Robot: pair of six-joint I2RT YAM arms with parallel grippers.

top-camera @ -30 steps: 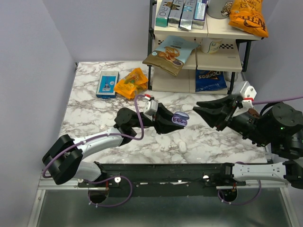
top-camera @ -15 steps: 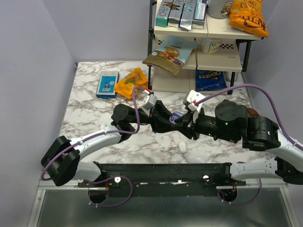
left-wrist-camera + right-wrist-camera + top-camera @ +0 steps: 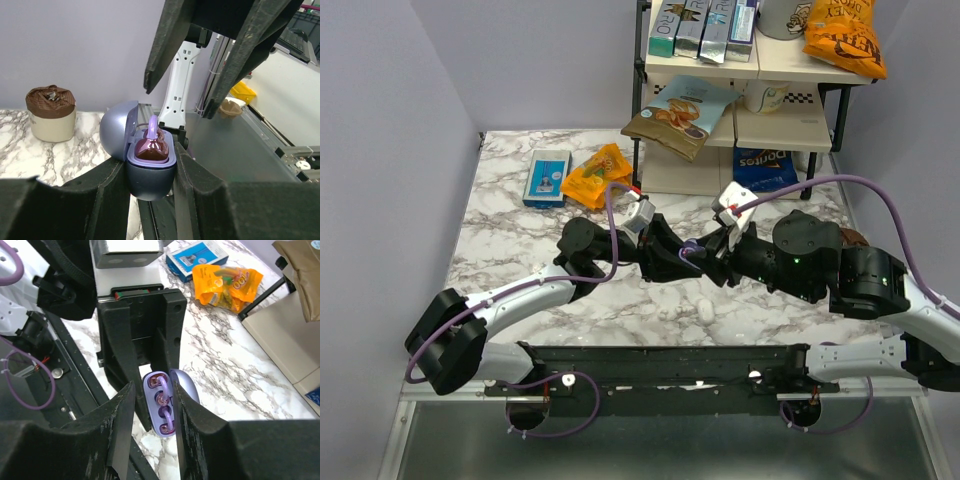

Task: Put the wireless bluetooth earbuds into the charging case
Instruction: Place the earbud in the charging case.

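Observation:
My left gripper (image 3: 676, 256) is shut on the charging case (image 3: 692, 247), a small blue-lilac shell held above the table with its lid (image 3: 116, 128) swung open to the left. In the left wrist view the case (image 3: 150, 172) sits between my gripper (image 3: 150, 176) fingers, with a glossy purple earbud (image 3: 150, 148) seated in it. The right wrist view looks down on the case (image 3: 149, 386) with both earbuds (image 3: 162, 400) lying in its wells. My right gripper (image 3: 153, 390) hovers just above, open, its fingers (image 3: 162, 47) straddling the case. It meets the left one in the top view (image 3: 716, 247).
A small white object (image 3: 706, 311) lies on the marble table (image 3: 520, 240) near the front. A blue box (image 3: 547, 177) and an orange snack bag (image 3: 598, 176) lie at the back left. A shelf rack (image 3: 750, 120) with snack bags stands at the back. A brown-topped cup (image 3: 50, 112) stands at the right.
My right arm has swung in from the right, and its open gripper now sits over the case. The left gripper with the case has barely shifted.

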